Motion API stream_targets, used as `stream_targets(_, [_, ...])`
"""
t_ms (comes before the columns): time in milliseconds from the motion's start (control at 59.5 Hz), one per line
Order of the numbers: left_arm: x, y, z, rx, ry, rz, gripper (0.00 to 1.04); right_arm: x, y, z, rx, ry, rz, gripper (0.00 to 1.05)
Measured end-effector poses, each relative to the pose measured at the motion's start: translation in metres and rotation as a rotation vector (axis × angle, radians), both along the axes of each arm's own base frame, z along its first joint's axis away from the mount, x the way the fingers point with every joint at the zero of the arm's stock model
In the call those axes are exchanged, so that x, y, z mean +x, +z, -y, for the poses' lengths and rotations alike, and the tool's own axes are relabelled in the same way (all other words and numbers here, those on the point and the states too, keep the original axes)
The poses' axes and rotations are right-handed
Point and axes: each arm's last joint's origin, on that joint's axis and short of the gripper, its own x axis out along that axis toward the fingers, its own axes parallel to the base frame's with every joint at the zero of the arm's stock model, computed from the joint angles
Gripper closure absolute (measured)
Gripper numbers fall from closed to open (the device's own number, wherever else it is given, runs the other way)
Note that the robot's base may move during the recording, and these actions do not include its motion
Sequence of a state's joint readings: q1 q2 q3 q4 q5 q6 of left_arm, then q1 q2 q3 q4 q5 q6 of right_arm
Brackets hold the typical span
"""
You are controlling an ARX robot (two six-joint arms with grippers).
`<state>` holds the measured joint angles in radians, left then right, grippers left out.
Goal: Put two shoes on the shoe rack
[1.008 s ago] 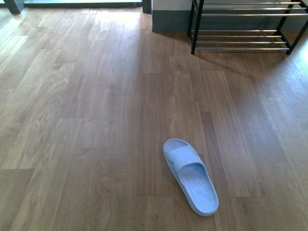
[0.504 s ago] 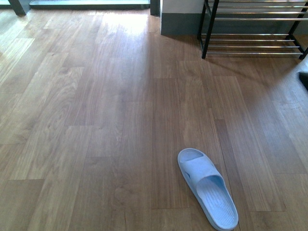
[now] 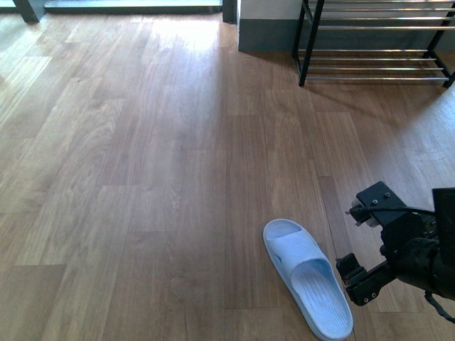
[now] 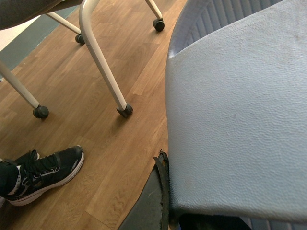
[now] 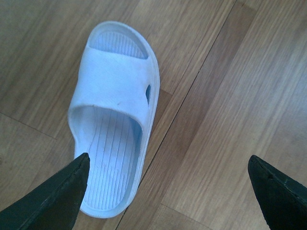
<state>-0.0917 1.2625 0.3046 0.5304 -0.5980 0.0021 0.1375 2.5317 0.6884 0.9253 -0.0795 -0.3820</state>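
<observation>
Bump risk: right gripper (image 3: 359,245) wide open beside floor slide (image 3: 307,277), not over it. Left gripper (image 4: 162,201) holding other slide (image 4: 235,120).

1. Daylight enters from the far side in the front view, leaving a pale glare on the wooden floor (image 3: 178,42).
2. The shoe rack (image 3: 377,28) throws a soft shadow toward the camera.
3. In the right wrist view the dark fingertips (image 5: 53,201) look soft; the slide (image 5: 115,115) is sharp.

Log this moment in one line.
phase: pre-grasp | right gripper: open beside floor slide, not gripping | left wrist view: second slide fills right half of frame, grip hidden | shoe rack: no shoes on visible bars
</observation>
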Motion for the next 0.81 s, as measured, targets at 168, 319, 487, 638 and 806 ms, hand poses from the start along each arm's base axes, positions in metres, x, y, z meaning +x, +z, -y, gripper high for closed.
stream_targets(168, [0.0, 0.0, 0.0, 0.0, 0.0, 0.0, 1.03, 0.006, -0.025, -0.006, -0.005, 0.019, -0.053, 0.09])
stream_targets(319, [0.0, 0.0, 0.0, 0.0, 0.0, 0.0, 1.03, 0.013, -0.042, -0.01, -0.004, 0.037, -0.063, 0.09])
stream_targets(487, [0.0, 0.0, 0.0, 0.0, 0.0, 0.0, 1.03, 0.023, -0.056, -0.012, -0.002, 0.043, -0.057, 0.09])
stream_targets(638, [0.0, 0.0, 0.0, 0.0, 0.0, 0.0, 1.03, 0.03, -0.069, -0.013, -0.008, 0.045, -0.057, 0.09])
stream_targets(806, [0.0, 0.0, 0.0, 0.0, 0.0, 0.0, 1.03, 0.036, -0.082, -0.013, -0.024, 0.035, -0.065, 0.09])
